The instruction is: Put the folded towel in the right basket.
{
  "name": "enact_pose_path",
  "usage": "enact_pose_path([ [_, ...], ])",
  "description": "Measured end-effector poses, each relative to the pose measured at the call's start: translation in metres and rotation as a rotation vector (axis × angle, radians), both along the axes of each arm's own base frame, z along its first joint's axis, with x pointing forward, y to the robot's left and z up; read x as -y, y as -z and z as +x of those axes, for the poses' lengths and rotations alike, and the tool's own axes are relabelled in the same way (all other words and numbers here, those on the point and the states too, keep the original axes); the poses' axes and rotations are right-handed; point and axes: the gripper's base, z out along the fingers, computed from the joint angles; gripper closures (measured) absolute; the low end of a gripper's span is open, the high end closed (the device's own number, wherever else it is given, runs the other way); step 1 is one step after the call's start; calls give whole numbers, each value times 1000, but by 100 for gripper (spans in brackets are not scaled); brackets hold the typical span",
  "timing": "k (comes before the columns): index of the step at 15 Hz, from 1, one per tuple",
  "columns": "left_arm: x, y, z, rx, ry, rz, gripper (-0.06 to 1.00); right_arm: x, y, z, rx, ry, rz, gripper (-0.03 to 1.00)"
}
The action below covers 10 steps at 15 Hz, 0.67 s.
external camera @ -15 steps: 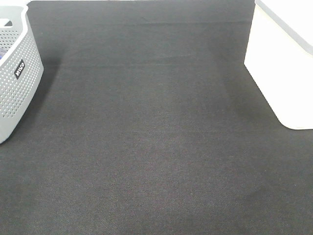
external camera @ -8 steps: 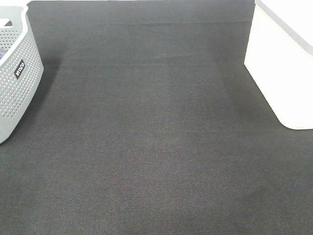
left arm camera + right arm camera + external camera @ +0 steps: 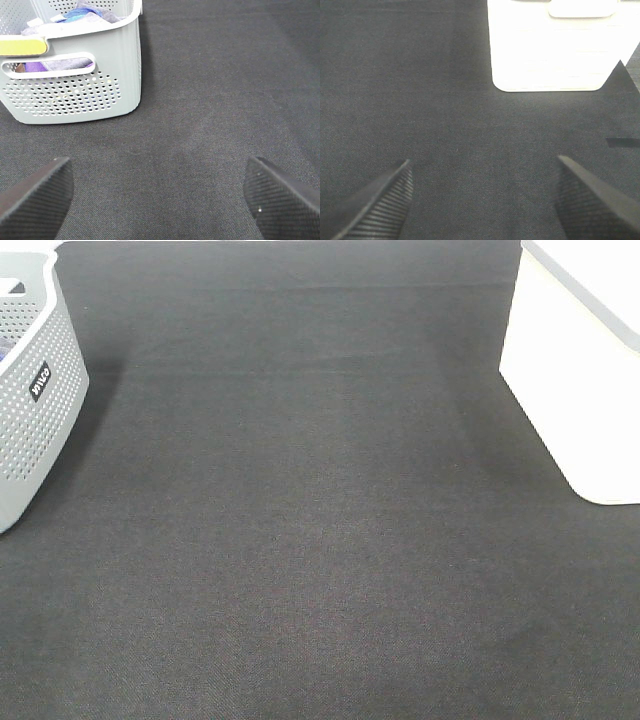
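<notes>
The white right basket (image 3: 580, 370) stands at the right edge of the dark cloth; it also shows in the right wrist view (image 3: 552, 45). No folded towel lies on the cloth in any view. The grey perforated left basket (image 3: 30, 390) holds purple and blue cloth (image 3: 75, 15), seen in the left wrist view. My left gripper (image 3: 160, 200) is open and empty above bare cloth, a short way from the grey basket (image 3: 75, 80). My right gripper (image 3: 482, 200) is open and empty above bare cloth, short of the white basket. Neither arm shows in the high view.
A dark grey cloth (image 3: 320, 520) covers the whole table between the two baskets. A yellow strip (image 3: 20, 47) lies on the grey basket's rim.
</notes>
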Motion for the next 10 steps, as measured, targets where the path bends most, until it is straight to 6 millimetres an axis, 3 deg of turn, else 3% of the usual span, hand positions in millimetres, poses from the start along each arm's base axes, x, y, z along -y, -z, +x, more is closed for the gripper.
enact_pose_path([
  [10,0,0,0,0,0,0,7,0,0,0,0,0,1,24],
])
